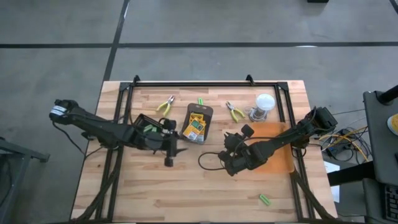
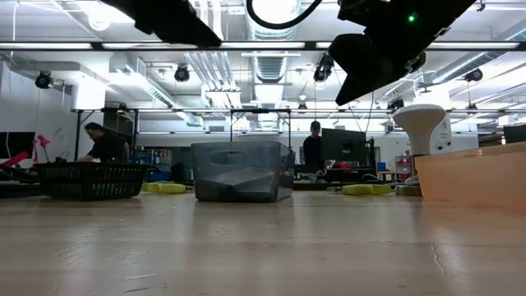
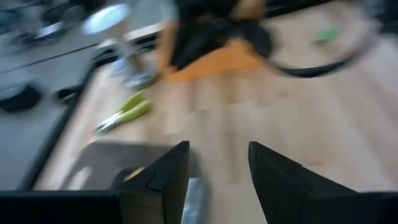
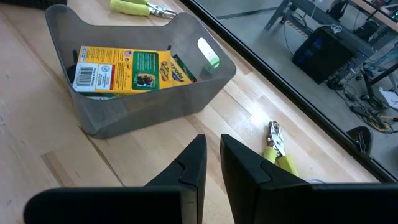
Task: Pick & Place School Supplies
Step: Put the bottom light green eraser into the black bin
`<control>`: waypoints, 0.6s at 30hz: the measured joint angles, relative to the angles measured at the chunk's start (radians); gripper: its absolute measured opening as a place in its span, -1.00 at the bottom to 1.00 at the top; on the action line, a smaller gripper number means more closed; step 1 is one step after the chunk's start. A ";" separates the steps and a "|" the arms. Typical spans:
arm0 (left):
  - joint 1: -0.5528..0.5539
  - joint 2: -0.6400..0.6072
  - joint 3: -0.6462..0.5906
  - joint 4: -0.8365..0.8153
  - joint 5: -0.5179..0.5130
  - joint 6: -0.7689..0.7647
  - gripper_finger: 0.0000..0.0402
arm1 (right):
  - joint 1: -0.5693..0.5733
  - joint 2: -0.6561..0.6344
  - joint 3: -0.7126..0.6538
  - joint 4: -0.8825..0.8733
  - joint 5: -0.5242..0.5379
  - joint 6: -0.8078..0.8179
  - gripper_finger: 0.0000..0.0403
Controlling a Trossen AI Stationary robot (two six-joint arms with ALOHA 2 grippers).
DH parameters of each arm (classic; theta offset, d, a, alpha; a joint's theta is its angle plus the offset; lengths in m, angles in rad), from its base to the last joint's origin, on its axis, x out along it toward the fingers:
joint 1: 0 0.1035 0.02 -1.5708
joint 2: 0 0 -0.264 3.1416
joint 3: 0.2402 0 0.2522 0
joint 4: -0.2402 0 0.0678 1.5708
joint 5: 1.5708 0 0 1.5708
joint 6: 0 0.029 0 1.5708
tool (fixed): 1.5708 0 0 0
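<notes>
A dark grey tray (image 1: 209,127) in the middle of the table holds yellow-and-green crayon boxes (image 4: 124,70). A green stick (image 4: 208,53) shows at the tray's far end; inside or just outside it, I cannot tell. One pair of pliers (image 1: 165,104) lies far left of the tray and another (image 1: 234,111) far right of it. A second green stick (image 1: 265,199) lies near the front right. My left gripper (image 3: 217,168) hovers open left of the tray, with nothing between its fingers. My right gripper (image 4: 212,162) hangs shut right of the tray.
A lamp with a white head (image 1: 264,104) stands at the far right, beside the right-hand pliers. An orange bin (image 1: 280,155) lies under my right arm. A black cable (image 1: 208,163) loops near the right gripper. Bare wood spans the table's near half.
</notes>
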State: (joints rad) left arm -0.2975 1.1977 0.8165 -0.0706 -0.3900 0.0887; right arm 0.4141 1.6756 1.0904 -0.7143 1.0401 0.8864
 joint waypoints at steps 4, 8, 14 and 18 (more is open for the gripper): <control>0.001 -0.068 -0.027 0.055 0.231 0.084 -0.15 | 0.000 0.000 0.000 0.000 0.000 0.000 -0.79; 0.000 -0.150 -0.034 0.061 0.417 0.166 -0.15 | 0.000 0.000 0.000 0.002 0.000 0.000 -0.79; 0.000 -0.262 -0.036 0.040 0.483 0.247 -0.15 | -0.001 0.000 0.000 -0.008 0.000 -0.272 -0.79; 0.000 -0.312 -0.039 0.001 0.484 0.243 -0.15 | 0.000 0.000 0.000 -0.006 0.000 -0.407 -0.79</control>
State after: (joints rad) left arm -0.2976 0.8857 0.7778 -0.0700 0.0942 0.3321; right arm 0.4138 1.6756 1.0904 -0.7202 1.0405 0.4795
